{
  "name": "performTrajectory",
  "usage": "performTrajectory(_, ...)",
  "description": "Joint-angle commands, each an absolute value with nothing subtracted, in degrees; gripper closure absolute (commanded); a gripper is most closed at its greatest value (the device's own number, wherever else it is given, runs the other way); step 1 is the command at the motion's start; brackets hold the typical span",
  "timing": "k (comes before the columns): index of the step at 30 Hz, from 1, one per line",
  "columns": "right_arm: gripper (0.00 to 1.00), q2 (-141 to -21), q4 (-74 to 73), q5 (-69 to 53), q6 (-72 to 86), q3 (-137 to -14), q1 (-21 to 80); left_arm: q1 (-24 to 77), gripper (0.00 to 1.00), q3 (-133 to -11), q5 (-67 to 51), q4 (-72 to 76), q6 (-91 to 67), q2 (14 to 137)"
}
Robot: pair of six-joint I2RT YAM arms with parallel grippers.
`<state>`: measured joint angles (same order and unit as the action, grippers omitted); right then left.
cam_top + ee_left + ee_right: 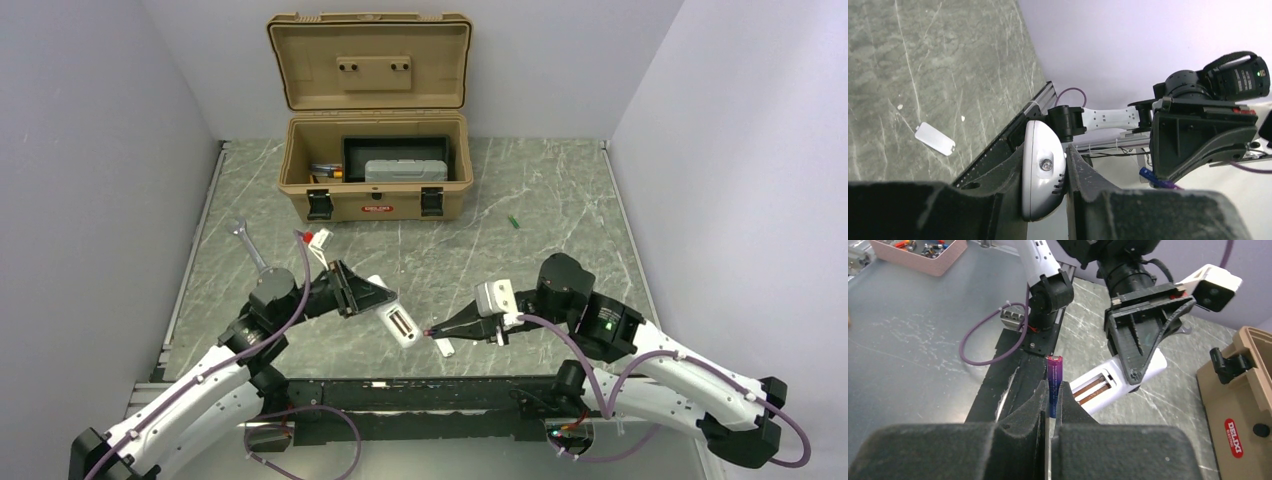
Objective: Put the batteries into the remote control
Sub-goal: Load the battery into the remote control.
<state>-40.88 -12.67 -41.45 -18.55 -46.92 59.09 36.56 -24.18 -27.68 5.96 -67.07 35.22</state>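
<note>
My left gripper (372,295) is shut on the white remote control (397,320) and holds it above the table. In the left wrist view the remote (1043,170) sits end-on between the fingers. The right wrist view shows the remote (1108,382) with its open battery bay and two copper-coloured slots facing up. My right gripper (433,330) is shut on the dark purple battery (1054,371), which sticks out past the fingertips just right of the bay, apart from it. The green battery (513,222) lies on the table far right of the toolbox.
A small white plastic tab (443,347) lies on the table under the right gripper, also in the left wrist view (934,138). A silver wrench (247,243) lies at the left. An open tan toolbox (372,195) stands at the back. A black rail (400,395) runs along the near edge.
</note>
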Motion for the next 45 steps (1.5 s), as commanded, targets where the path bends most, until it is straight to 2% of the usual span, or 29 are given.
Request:
performTrajectory(1,1.0,-39.0,-9.35,-37.1,-15.46,-45.97,59.41,36.23,1.0,-19.05,-29.49,23.92,-65.34,32.85)
performTrajectory(8,1.0,-35.56,-6.98,-30.61,-8.83,-43.6,59.36,36.3,1.0,-13.23,-33.52,41.01,-62.56,31.12)
performTrajectory(13,1.0,-34.22,-6.68,-26.11,-5.75,-42.8,59.4,36.34,1.0,-13.32,-35.46,43.26,-58.45,30.14)
performTrajectory(24,1.0,-33.8,-3.82,-21.62,-0.18,-41.49,59.41,36.27,1.0,-17.58,-36.6,31.89,-46.86,24.16)
performTrajectory(39,1.0,-33.55,-5.29,-17.44,2.05,-40.93,59.41,36.29,1.0,-20.84,-33.46,21.06,-42.21,20.55)
performTrajectory(43,1.0,-35.04,-5.44,-10.23,8.19,-42.55,59.39,36.36,1.0,-21.12,-27.1,15.72,-45.5,21.65)
performTrajectory(45,1.0,-38.17,-9.71,-4.14,13.6,-45.99,59.42,36.26,1.0,-18.33,-25.31,19.65,-49.87,22.15)
